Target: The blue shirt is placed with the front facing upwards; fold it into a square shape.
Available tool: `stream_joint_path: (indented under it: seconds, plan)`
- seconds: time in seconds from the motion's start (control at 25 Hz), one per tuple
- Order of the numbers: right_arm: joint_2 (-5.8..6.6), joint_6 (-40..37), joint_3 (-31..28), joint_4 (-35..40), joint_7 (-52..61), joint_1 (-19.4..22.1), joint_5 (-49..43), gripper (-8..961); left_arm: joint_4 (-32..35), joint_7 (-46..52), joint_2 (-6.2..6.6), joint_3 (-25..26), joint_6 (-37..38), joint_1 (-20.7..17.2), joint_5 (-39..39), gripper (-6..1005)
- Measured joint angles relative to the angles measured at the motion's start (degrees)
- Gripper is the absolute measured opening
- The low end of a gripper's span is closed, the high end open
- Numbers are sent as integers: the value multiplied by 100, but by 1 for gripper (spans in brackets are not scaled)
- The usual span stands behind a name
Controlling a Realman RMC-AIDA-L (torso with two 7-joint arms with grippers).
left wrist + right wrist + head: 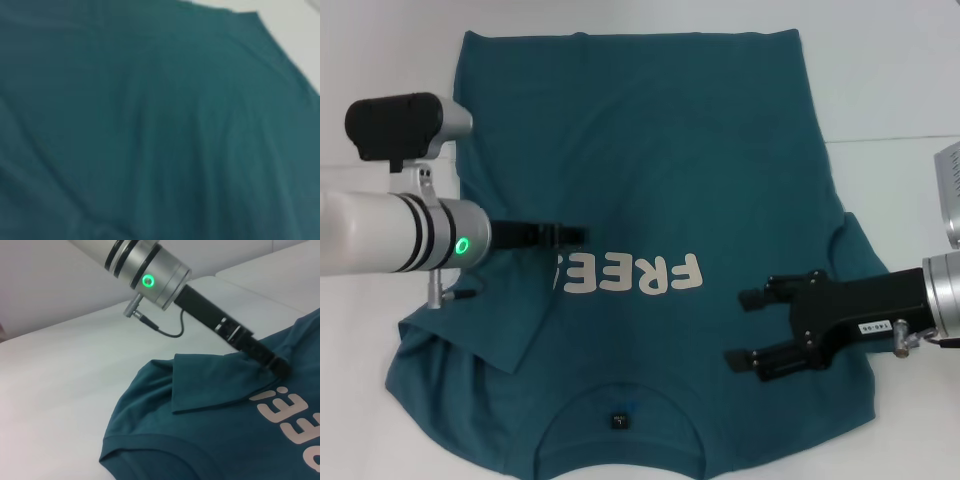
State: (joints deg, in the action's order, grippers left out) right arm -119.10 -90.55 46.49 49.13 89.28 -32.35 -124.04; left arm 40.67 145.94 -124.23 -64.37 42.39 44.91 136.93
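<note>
The blue shirt (pixel 670 170) lies flat on the white table, collar and small dark neck label (pixel 619 421) nearest me, hem at the far side. White letters "FREE" (pixel 640 275) show on the front. The shirt's left sleeve (pixel 510 300) is folded inward over the chest and reaches the end of the lettering. My left gripper (pixel 578 235) is shut on that sleeve's edge, as the right wrist view (pixel 280 369) shows. My right gripper (pixel 738 328) is open and empty over the shirt's right side. The left wrist view shows shirt fabric (pixel 150 125) and a strip of white table.
The white table (pixel 890 80) surrounds the shirt, with a seam line (pixel 890 140) on the right. The shirt's right sleeve (pixel 855 245) lies spread out beside my right arm. The left arm's cable (pixel 167 330) hangs above the table.
</note>
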Motion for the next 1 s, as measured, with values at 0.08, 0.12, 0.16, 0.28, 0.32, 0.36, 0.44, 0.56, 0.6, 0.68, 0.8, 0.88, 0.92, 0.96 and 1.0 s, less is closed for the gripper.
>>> stream_joint_path:
  seconds: [0.08, 0.12, 0.16, 0.28, 0.32, 0.36, 0.44, 0.56, 0.6, 0.68, 0.8, 0.88, 0.92, 0.96, 1.0]
  plan:
    - [-7, -30, -10, 0, 2, 11, 0, 940, 27, -164, -2, -3, -2, 4, -223, 838]
    - [-10, -44, -18, 0, 2, 16, 0, 940, 32, -286, -3, -4, -3, 7, -361, 838]
    - [-12, -54, -25, 0, 4, 23, 0, 940, 36, -390, -3, -5, -4, 9, -474, 838]
    - [-15, -63, -44, 0, 56, 45, 13, 940, 225, -867, -4, -11, 165, -43, -755, 838]
    - [-10, -65, -49, 2, 80, 49, 20, 940, 376, -1069, -4, -14, 333, -116, -866, 838]
    - [-3, -64, -61, 3, 106, 54, 26, 940, 557, -1280, 0, -13, 516, -201, -988, 838]
    - [8, -66, -102, 7, 135, 68, 30, 940, 1058, -1868, 20, 71, 1090, -500, -1412, 838]
    - [20, -68, -188, 8, 144, 102, 21, 939, 1569, -2792, 84, 508, 2213, -880, -2206, 837]
    - [23, -67, -218, 9, 144, 115, 22, 939, 1618, -2979, 123, 710, 2583, -939, -2386, 837]
    - [31, -68, -258, 9, 144, 134, 28, 939, 1559, -3219, 264, 1161, 3369, -965, -2557, 837]
    - [34, -68, -314, 9, 144, 149, 24, 939, 1283, -3712, 433, 1575, 4346, -975, -2619, 841]
    - [36, -72, -339, 9, 143, 153, 21, 939, 1213, -3915, 468, 1749, 4662, -1082, -2617, 846]
    - [36, -84, -348, 9, 144, 152, 22, 939, 1207, -3902, 472, 1815, 4684, -1176, -2596, 848]
    - [38, -100, -366, 9, 144, 153, 25, 939, 1209, -3866, 476, 1854, 4669, -1270, -2586, 850]
    - [40, -119, -388, 10, 146, 152, 28, 939, 1214, -3836, 481, 1882, 4653, -1372, -2584, 848]
